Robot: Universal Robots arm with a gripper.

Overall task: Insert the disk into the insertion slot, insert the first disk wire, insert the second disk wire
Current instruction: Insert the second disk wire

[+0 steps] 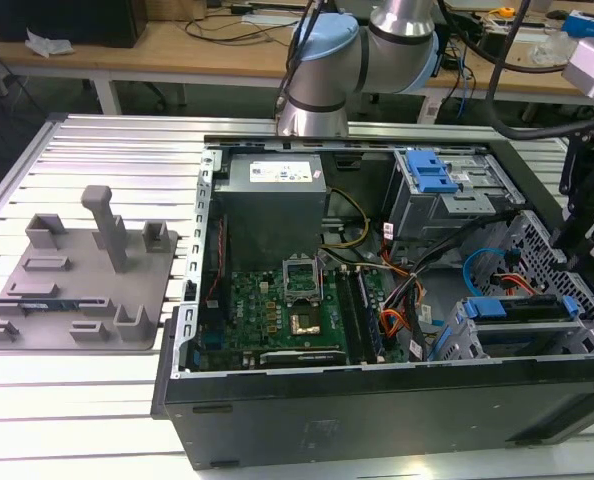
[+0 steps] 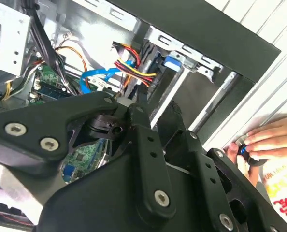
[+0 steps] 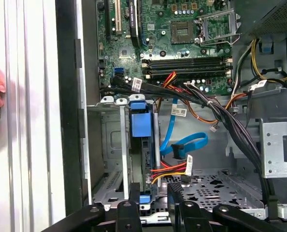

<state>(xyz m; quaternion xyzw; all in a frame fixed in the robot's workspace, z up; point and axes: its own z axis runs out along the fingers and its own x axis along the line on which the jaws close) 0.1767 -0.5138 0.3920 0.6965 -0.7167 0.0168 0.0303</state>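
The disk (image 1: 522, 309), in its bright blue carrier, sits inside the insertion slot (image 1: 497, 345), the silver perforated cage at the case's front on the exterior view's right. In the first wrist view the disk (image 3: 139, 123) stands edge-on within the cage (image 3: 112, 145). My gripper (image 3: 154, 193) hovers open just over the disk's near end, one finger on each side. The second disk wire (image 3: 188, 144), a light-blue loop, hangs loose beside the disk, and it appears again (image 2: 93, 76) in the second wrist view. The first disk wire (image 3: 172, 170), a red, yellow and black bundle with a dark plug, lies by the disk's edge.
A taller grey bay with a blue latch (image 1: 432, 180) stands behind the cage. The motherboard (image 1: 287, 310) and power supply (image 1: 272, 195) occupy the case's middle. A grey fixture plate (image 1: 77, 280) lies outside on the exterior view's left. A person's hand (image 2: 264, 140) rests on the ribbed table by the case.
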